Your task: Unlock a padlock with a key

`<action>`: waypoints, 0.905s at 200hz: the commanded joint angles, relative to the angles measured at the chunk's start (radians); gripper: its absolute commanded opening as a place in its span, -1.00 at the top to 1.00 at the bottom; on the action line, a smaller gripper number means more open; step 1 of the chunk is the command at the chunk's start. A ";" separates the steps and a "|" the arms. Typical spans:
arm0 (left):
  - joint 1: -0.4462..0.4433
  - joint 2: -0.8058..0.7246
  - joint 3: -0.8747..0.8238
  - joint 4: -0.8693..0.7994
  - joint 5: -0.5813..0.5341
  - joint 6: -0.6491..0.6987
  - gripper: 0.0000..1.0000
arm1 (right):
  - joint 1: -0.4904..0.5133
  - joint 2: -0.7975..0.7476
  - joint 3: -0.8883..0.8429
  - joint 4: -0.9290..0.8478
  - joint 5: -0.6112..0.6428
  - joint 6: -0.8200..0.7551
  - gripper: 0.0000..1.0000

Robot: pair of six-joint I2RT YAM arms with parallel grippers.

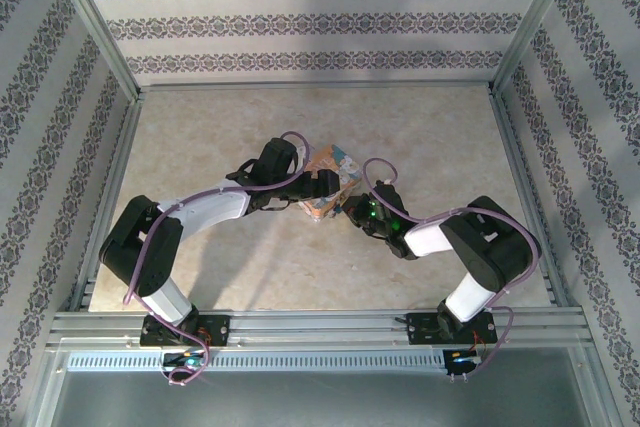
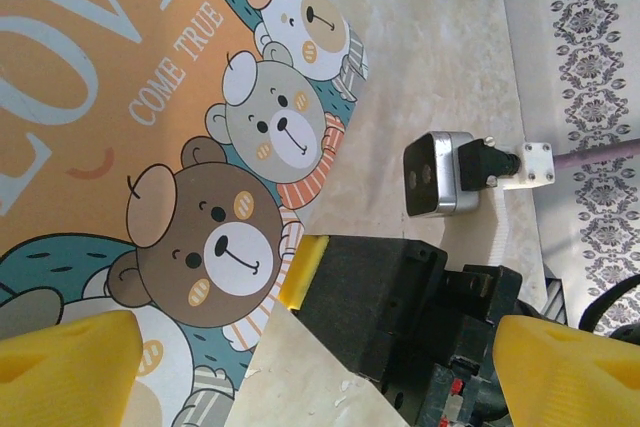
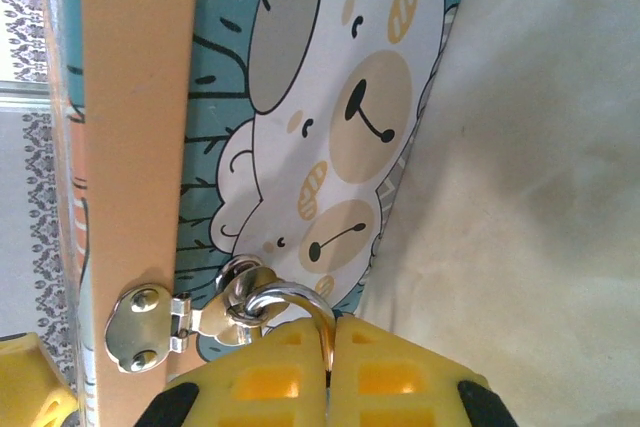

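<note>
The padlock shows as a silvery shackle (image 3: 290, 297) looped through the eye of the hasp (image 3: 150, 327) on the side of the orange "LOVE" tin (image 3: 135, 117). Its body is hidden behind my yellow fingers. My right gripper (image 3: 332, 332) is shut on that shackle, at the tin's near corner (image 1: 352, 209). My left gripper (image 2: 315, 372) is open wide, one yellow fingertip (image 2: 65, 367) over the bear lid (image 2: 190, 147) and the other (image 2: 570, 367) beyond the right gripper's black body (image 2: 380, 307). It hovers over the tin (image 1: 318, 190). The key is out of view.
The tin (image 1: 332, 175) lies mid-table on the beige surface (image 1: 200, 147). Metal frame rails (image 1: 300, 327) run along the near edge, and patterned walls close in the back and both sides. The right wrist camera (image 2: 437, 175) hangs close beside the tin's corner.
</note>
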 commanded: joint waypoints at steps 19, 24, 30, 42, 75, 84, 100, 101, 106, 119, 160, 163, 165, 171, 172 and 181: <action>0.022 -0.005 -0.040 -0.091 -0.059 0.013 -0.83 | -0.013 -0.028 -0.025 -0.021 0.035 0.001 1.00; 0.025 -0.008 -0.043 -0.100 -0.066 0.015 -0.83 | -0.014 -0.029 -0.025 -0.021 0.037 0.005 1.00; 0.027 -0.011 -0.050 -0.107 -0.077 0.017 -0.83 | -0.014 -0.029 -0.023 -0.020 0.038 0.008 1.00; 0.029 -0.016 -0.062 -0.118 -0.087 0.021 -0.83 | -0.016 -0.029 -0.018 -0.022 0.038 0.012 1.00; 0.042 -0.026 -0.105 -0.108 -0.090 0.009 -0.83 | -0.020 -0.026 0.000 -0.031 0.054 0.027 1.00; 0.047 -0.032 -0.116 -0.103 -0.094 0.004 -0.83 | -0.020 -0.027 0.002 -0.035 0.063 0.030 1.00; 0.058 -0.042 -0.131 -0.099 -0.102 0.001 -0.83 | -0.021 -0.031 0.000 -0.039 0.081 0.037 1.00; 0.059 -0.043 -0.132 -0.099 -0.103 0.000 -0.83 | -0.021 -0.032 -0.001 -0.039 0.082 0.038 1.00; 0.063 -0.045 -0.135 -0.097 -0.103 -0.001 -0.83 | -0.021 -0.033 -0.003 -0.039 0.087 0.040 1.00; 0.075 -0.048 -0.138 -0.098 -0.103 0.001 -0.83 | -0.021 -0.039 -0.009 -0.039 0.101 0.050 1.00; 0.088 -0.048 -0.134 -0.095 -0.100 0.005 -0.83 | -0.031 -0.061 -0.010 -0.039 0.103 0.062 1.00; 0.089 -0.048 -0.134 -0.095 -0.100 0.005 -0.84 | -0.032 -0.063 -0.011 -0.040 0.103 0.063 1.00; 0.089 -0.047 -0.134 -0.094 -0.099 0.005 -0.84 | -0.033 -0.064 -0.011 -0.041 0.103 0.063 1.00; 0.088 -0.047 -0.134 -0.094 -0.100 0.005 -0.84 | -0.033 -0.067 -0.011 -0.047 0.103 0.063 1.00; 0.089 -0.047 -0.134 -0.094 -0.100 0.005 -0.84 | -0.033 -0.067 -0.011 -0.048 0.104 0.063 1.00; 0.090 -0.047 -0.135 -0.093 -0.098 0.005 -0.84 | -0.033 -0.072 -0.015 -0.055 0.111 0.063 1.00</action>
